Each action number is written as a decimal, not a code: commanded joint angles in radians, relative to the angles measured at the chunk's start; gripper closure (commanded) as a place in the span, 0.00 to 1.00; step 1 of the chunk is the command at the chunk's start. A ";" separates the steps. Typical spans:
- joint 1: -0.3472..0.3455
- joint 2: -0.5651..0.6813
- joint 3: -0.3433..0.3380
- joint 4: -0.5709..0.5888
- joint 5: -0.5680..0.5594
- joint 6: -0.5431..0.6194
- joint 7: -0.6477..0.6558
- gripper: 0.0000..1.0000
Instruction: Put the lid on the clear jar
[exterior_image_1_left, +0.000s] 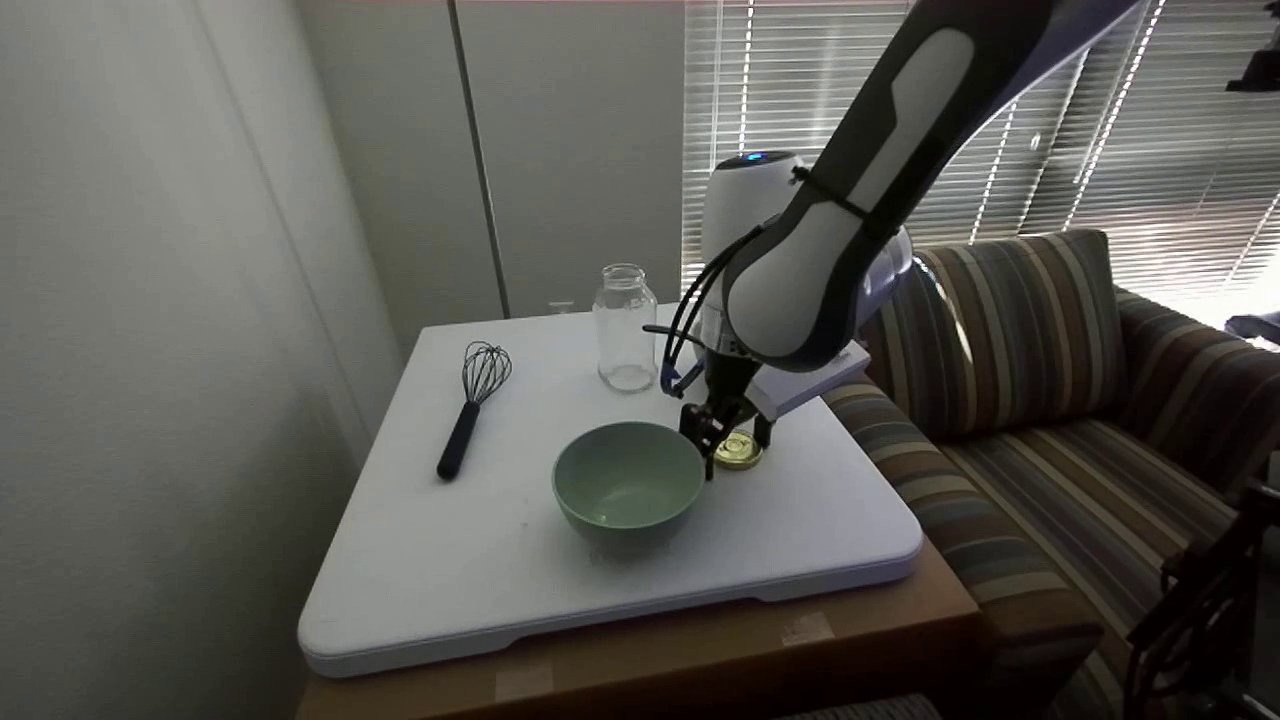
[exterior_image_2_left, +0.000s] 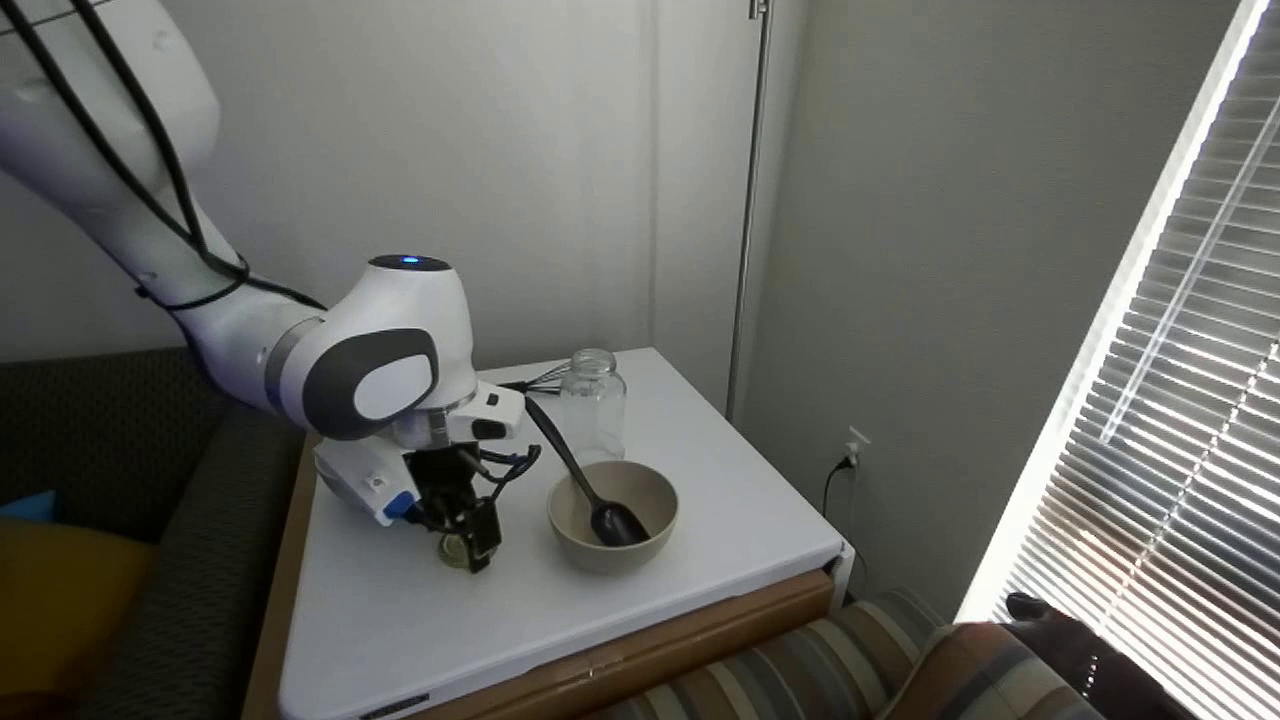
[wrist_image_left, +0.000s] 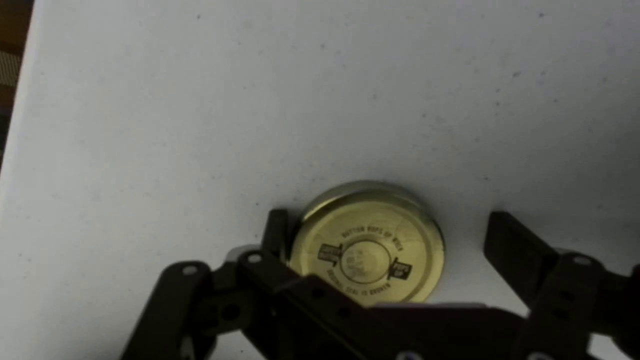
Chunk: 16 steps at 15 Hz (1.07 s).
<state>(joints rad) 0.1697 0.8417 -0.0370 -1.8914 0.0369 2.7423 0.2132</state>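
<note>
The lid is a small gold-green disc with dark print, lying flat on the white table; it also shows in an exterior view. My gripper is open and low over the table, its two fingers on either side of the lid. The left finger in the wrist view is right beside the lid's rim; contact cannot be told. The right finger stands apart with a gap. The clear jar stands upright and open-topped farther back; it also shows in an exterior view.
A pale green bowl stands close beside the gripper. A grey-beige bowl holds a black spoon, whose handle leans toward the arm. A black whisk lies at the left. A striped sofa borders the table.
</note>
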 joint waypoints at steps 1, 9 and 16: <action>-0.044 -0.002 0.034 -0.020 0.015 0.018 -0.030 0.00; -0.043 0.014 0.016 -0.023 -0.006 0.064 -0.040 0.00; -0.121 0.017 0.048 -0.031 0.022 0.138 -0.074 0.00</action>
<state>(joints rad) 0.1087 0.8459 -0.0209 -1.9066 0.0377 2.8259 0.1949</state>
